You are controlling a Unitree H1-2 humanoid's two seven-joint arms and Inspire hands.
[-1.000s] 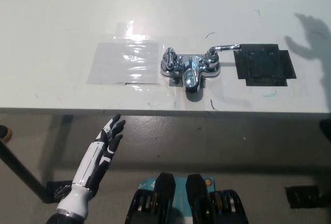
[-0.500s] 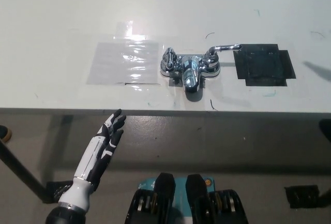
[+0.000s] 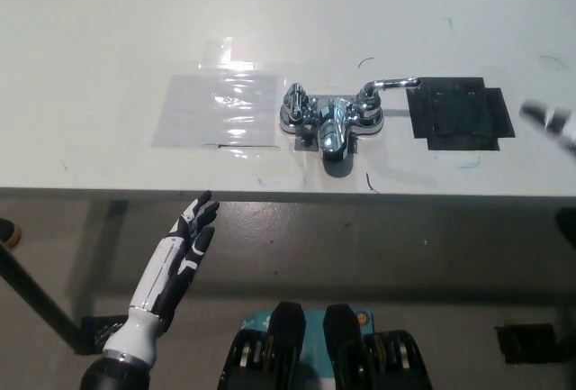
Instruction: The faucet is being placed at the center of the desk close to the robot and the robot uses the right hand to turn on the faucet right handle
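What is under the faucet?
A grey patch shows at the near edge of the faucet base, flat on the desk. How far it runs beneath is covered by the faucet. The left hand hangs open below the desk edge.

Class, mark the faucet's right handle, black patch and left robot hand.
faucet's right handle (image 3: 392,83): head view, lever middle.
black patch (image 3: 461,113): head view, its centre.
left robot hand (image 3: 193,231): head view, hand's middle.
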